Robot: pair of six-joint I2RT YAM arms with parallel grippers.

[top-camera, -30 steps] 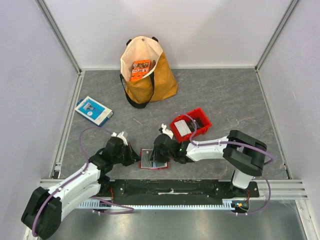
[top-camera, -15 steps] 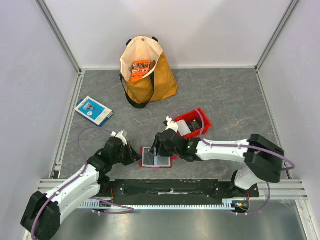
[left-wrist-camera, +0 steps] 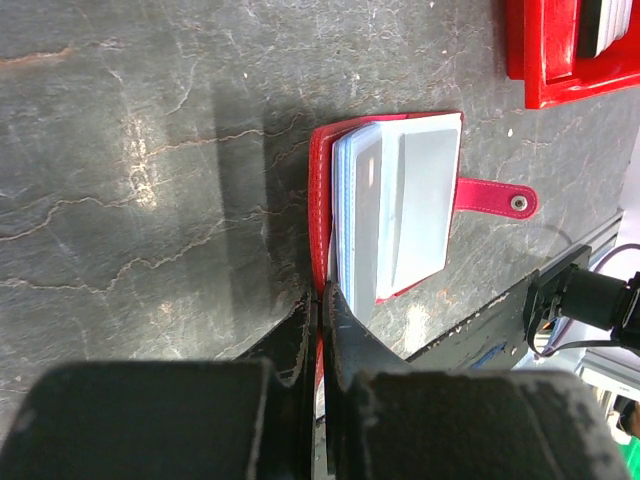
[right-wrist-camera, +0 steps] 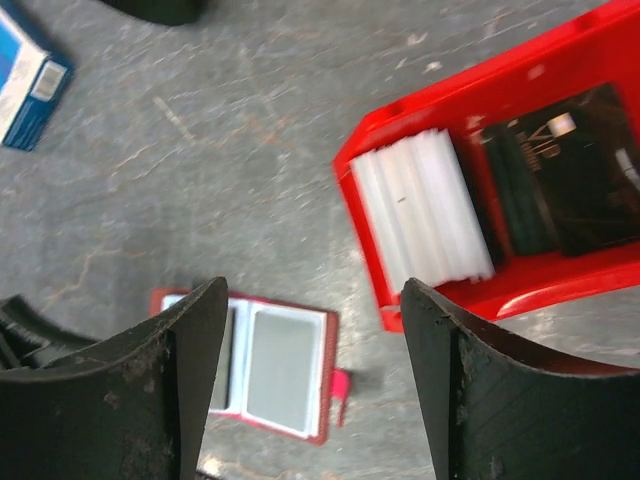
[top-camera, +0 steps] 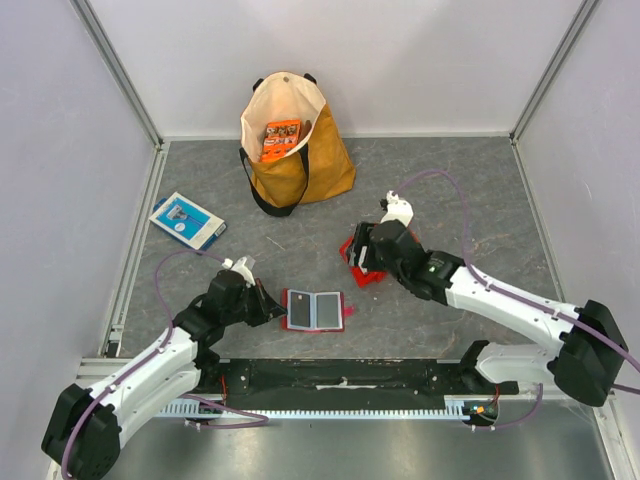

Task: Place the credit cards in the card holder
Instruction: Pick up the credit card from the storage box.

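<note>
Have right gripper [right-wrist-camera: 312, 320] spread wide, empty, just above thin whitish and dark grey credit cards [right-wrist-camera: 425, 215] packed in red plastic bin [right-wrist-camera: 520, 292], long edges roughly square to closing line; nearer arm. Have left gripper [left-wrist-camera: 318, 295] clamped on edge of open red folding card holder [left-wrist-camera: 395, 210], flat on table left of bin. Can see cards from both wrists.

At the bottom centre, the left claw [left-wrist-camera: 319, 305] is pinched tight on the near edge of the open card holder [left-wrist-camera: 400, 200], which lies on the grey desk [left-wrist-camera: 150, 150] with its snap tab [left-wrist-camera: 495, 196] pointing right. In the upper right corner, a red bin [left-wrist-camera: 545, 70] holds credit cards [left-wrist-camera: 605, 25].
</note>
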